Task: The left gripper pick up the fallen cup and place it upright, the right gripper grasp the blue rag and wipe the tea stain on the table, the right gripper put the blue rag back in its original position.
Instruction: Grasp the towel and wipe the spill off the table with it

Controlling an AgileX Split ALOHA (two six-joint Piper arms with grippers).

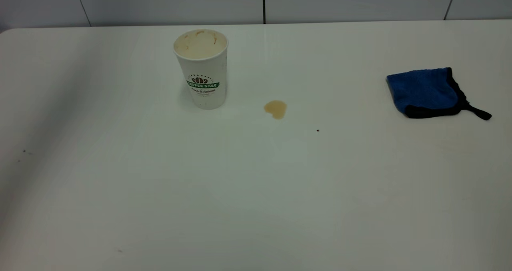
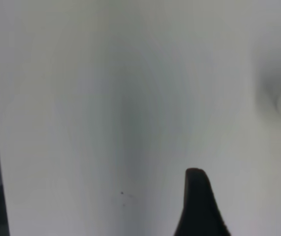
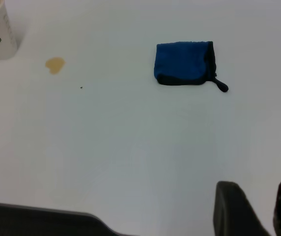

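The rag (image 1: 426,91), soft, light and floppy, lies folded far right on the worktop (image 1: 256,191), well apart from the stain (image 1: 275,109) beside the upright cup (image 1: 203,69), best pinched mid-fold by the right hand (image 3: 258,209), fingers slightly parted.

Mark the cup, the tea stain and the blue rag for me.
cup (image 1: 203,77), exterior view, on its logo side.
tea stain (image 1: 275,108), exterior view, blot's middle.
blue rag (image 1: 424,90), exterior view, blue face.
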